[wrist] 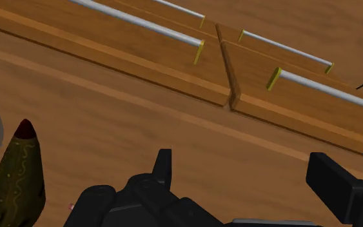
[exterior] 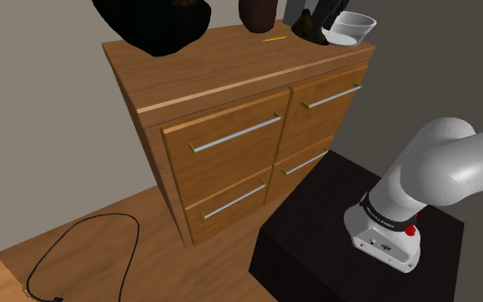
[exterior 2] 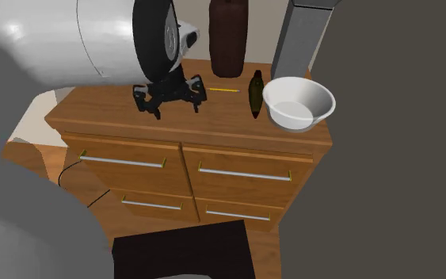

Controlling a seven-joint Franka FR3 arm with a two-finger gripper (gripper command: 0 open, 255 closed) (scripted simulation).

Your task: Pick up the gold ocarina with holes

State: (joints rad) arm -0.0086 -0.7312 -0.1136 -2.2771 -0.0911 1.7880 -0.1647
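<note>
While the hand [exterior 2: 177,108] hovers over the wooden dresser [exterior 2: 110,116] top with its fingers apart and empty, the patterned dark gold ocarina [exterior 2: 255,93] lies nearby on that top, just beside a white bowl [exterior 2: 299,104].

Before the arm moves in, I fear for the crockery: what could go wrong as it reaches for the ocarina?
The ocarina lies close beside the white bowl, so a finger coming down on that side may knock the bowl. Its tapered, rounded body might also slip from between the fingers of the open gripper as they close.
</note>
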